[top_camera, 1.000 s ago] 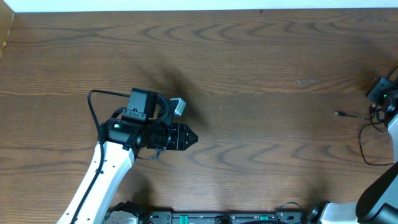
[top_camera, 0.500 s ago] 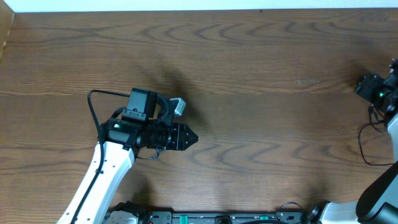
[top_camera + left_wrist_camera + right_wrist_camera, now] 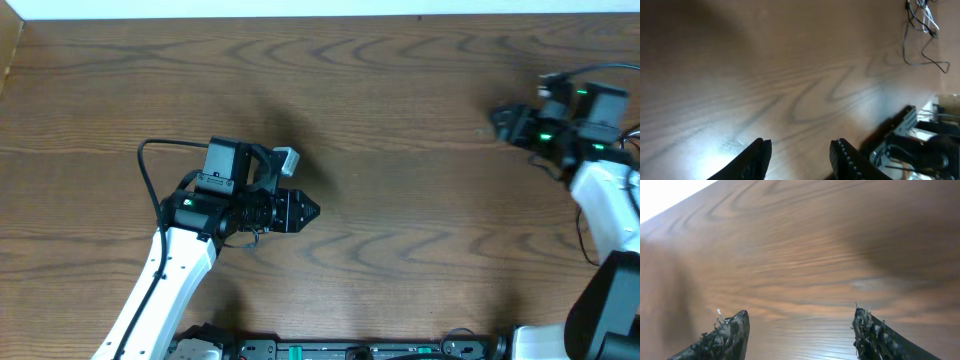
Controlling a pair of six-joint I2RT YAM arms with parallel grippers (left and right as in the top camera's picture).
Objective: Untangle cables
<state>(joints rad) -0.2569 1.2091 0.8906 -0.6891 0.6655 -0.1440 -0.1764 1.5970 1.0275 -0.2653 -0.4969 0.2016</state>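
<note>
Pointing toward the right edge, the left gripper (image 3: 305,211) hovers left of centre above the table (image 3: 400,80). Its fingers (image 3: 757,157) are apart, with only bare wood between them. The right gripper (image 3: 497,120) is near the far right corner, aimed toward the left edge, its jaws likewise spread and empty. The cables (image 3: 925,22) lie in a small black and white tangle by the right edge, apart from both grippers. Overhead, only a thin black stretch of them shows beside the right arm (image 3: 600,195).

no readable text, label, brand, number or sign shows in any view.
</note>
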